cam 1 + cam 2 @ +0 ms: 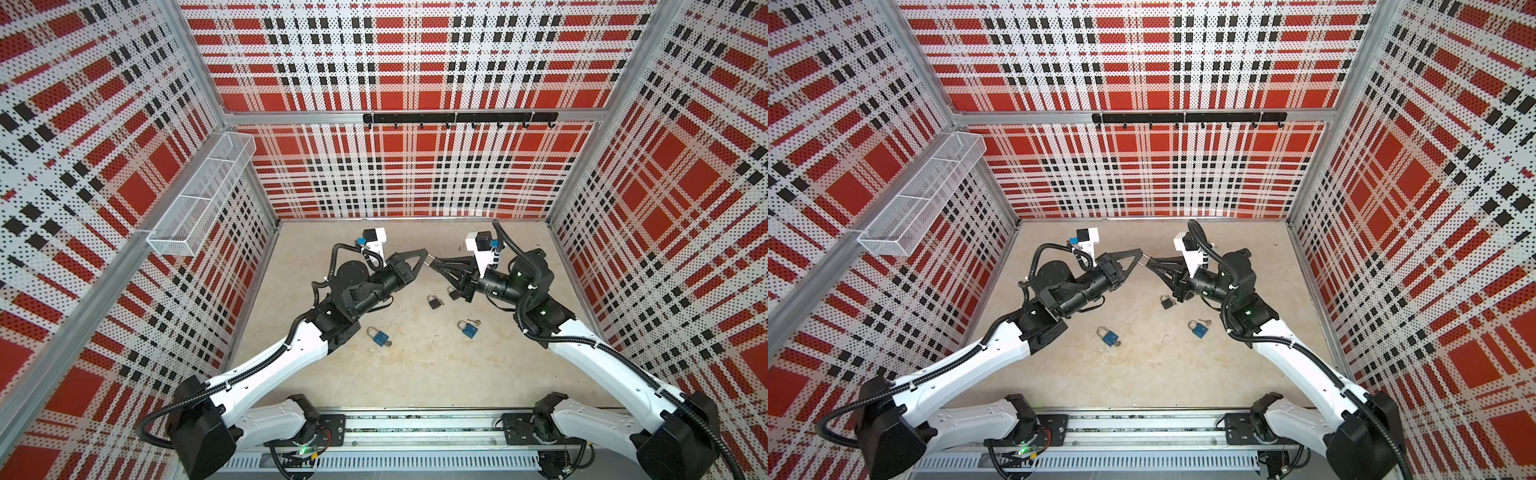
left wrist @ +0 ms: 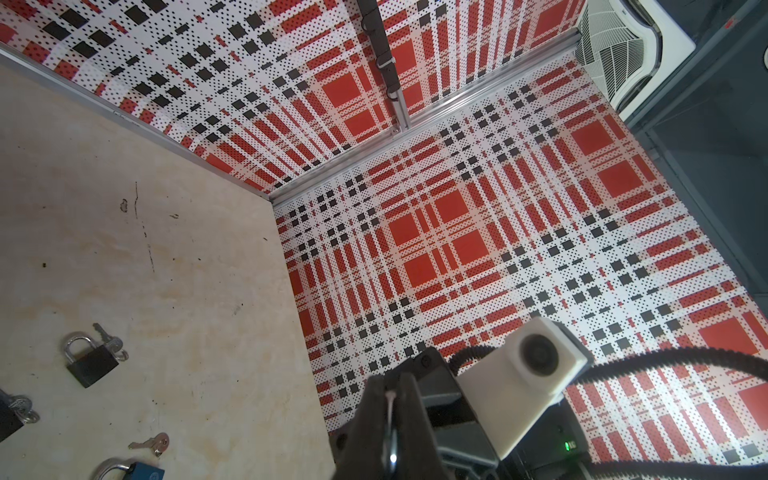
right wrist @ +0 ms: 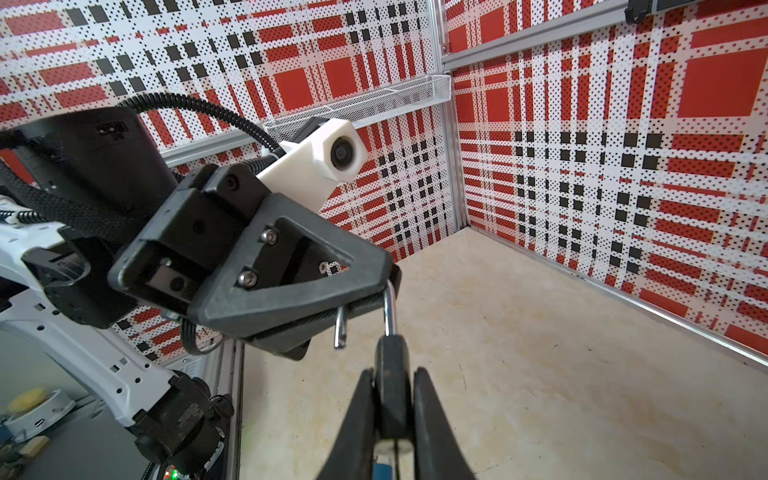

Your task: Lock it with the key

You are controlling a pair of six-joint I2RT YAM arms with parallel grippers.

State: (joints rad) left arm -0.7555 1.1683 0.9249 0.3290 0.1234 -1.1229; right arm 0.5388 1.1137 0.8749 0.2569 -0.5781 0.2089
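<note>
Beige table (image 1: 415, 374), plaid walls (image 1: 415, 166) on three sides. My left gripper (image 3: 384, 286) clamped on shackle (image 3: 390, 309), my right gripper (image 1: 435, 262) pinching padlock (image 3: 390, 399) body, midair toward back. Spare locks (image 1: 380, 336), loose key (image 2: 151, 444) on table. Bare table toward front rail (image 1: 415, 428).

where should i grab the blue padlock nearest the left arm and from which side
Probably take the blue padlock by its body, from straight above, jaws closing across its two side edges. It lies flat on the table, shackle at one end and key at the other, so only those sides look free.
</note>
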